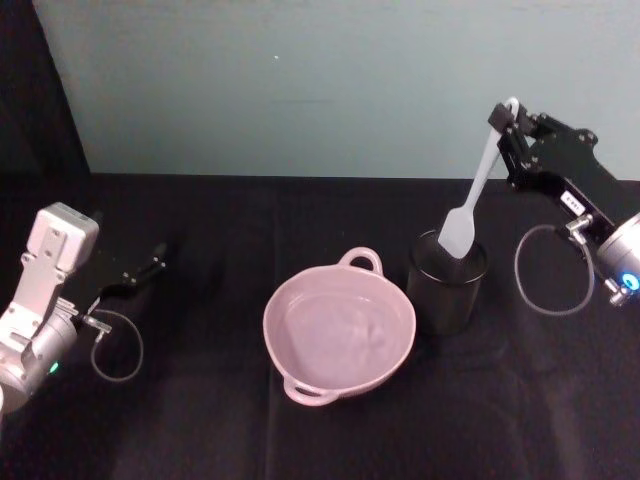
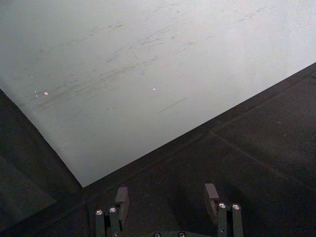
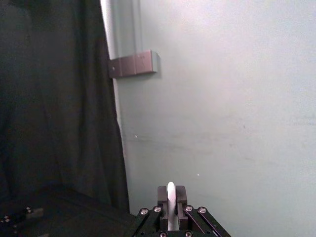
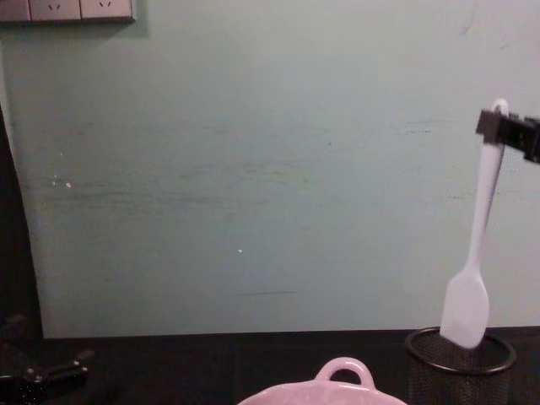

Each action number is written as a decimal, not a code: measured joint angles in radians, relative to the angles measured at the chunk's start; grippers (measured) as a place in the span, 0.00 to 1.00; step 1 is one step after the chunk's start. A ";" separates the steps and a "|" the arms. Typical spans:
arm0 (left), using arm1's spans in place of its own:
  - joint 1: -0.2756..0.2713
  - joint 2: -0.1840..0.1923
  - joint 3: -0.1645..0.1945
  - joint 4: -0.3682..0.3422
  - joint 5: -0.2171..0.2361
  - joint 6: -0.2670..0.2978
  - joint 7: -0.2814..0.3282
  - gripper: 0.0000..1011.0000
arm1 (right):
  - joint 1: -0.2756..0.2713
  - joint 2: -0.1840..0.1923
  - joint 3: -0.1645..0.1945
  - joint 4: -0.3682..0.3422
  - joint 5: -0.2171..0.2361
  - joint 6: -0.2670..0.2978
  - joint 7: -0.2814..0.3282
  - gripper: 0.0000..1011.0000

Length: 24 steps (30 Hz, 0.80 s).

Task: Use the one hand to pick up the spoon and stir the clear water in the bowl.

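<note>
The black boxy right gripper [image 1: 508, 122] pinches the loop end of the long slim white plastic spoon [image 1: 472, 197], which hangs almost upright, its flat squarish head just at the rim of the black wire-mesh cup [image 1: 446, 282]. The pale pink round bowl [image 1: 300, 372], holding clear water, sits just beside the cup toward the robot's left, but the spoon is going down into the cup. The left gripper [image 1: 150, 268] rests parked far left on the black table [image 1: 520, 400], fingers apart and empty.

Glossy pink bowl [image 1: 339, 335], seemingly plastic spoon [image 1: 470, 203]
</note>
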 joint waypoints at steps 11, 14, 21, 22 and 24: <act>0.000 0.000 0.000 0.000 0.000 0.000 0.000 0.99 | -0.007 -0.040 -0.018 0.097 0.012 -0.012 0.015 0.11; 0.000 0.000 0.000 0.000 0.000 0.000 0.000 0.99 | -0.011 -0.054 -0.022 0.123 0.026 -0.013 0.024 0.11; 0.000 0.000 0.000 0.000 0.000 0.000 0.000 0.99 | -0.018 -0.076 -0.025 0.167 0.066 -0.011 0.036 0.11; 0.000 0.000 0.000 0.000 0.000 0.000 0.000 0.99 | -0.018 -0.077 -0.025 0.171 0.069 -0.010 0.036 0.11; 0.000 0.000 0.000 0.000 0.000 0.000 0.000 0.99 | -0.017 -0.080 -0.026 0.180 0.075 -0.009 0.036 0.11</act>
